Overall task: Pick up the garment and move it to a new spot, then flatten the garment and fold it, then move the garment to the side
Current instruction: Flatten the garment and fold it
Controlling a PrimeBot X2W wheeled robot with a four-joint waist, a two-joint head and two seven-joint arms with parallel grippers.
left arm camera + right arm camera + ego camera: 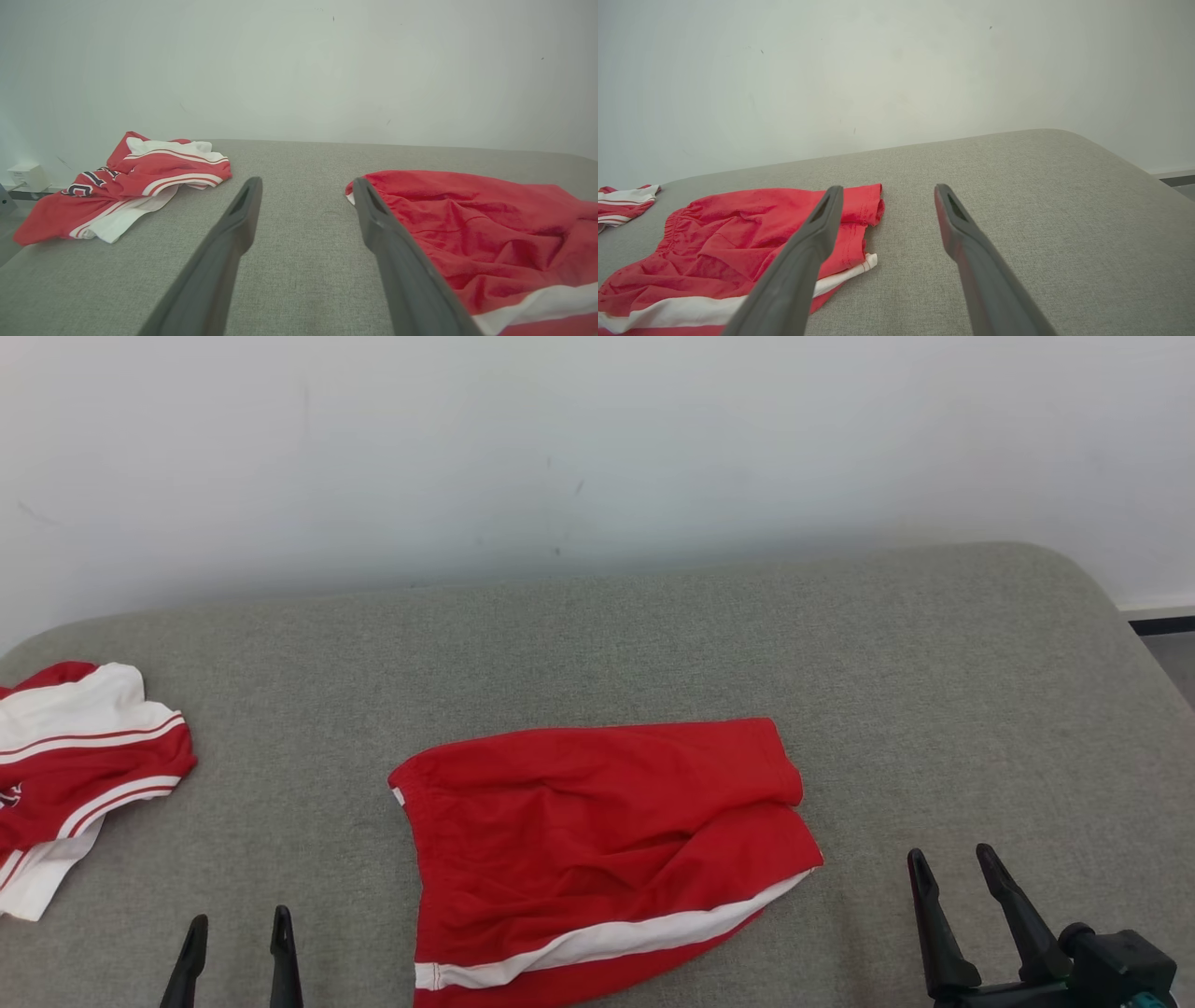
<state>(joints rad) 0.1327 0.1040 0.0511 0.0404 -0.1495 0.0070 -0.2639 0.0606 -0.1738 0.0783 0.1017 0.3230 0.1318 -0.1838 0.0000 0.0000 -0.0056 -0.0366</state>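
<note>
Our left end effector and right end effector are hovering with fingers spread and nothing held at the near edge of the grey desk. They are flanking the red shorts, which are lying rumpled and doubled over at the desk's middle, white stripe toward us. A red-and-white jersey is sitting well apart at the far left. We are judging the pick-up to be the step in hand, and we are advising a pinch on the waistband with the left and on the leg hems with the right, both lifting together so the cloth is hanging flat, steering clear of the jersey
</note>
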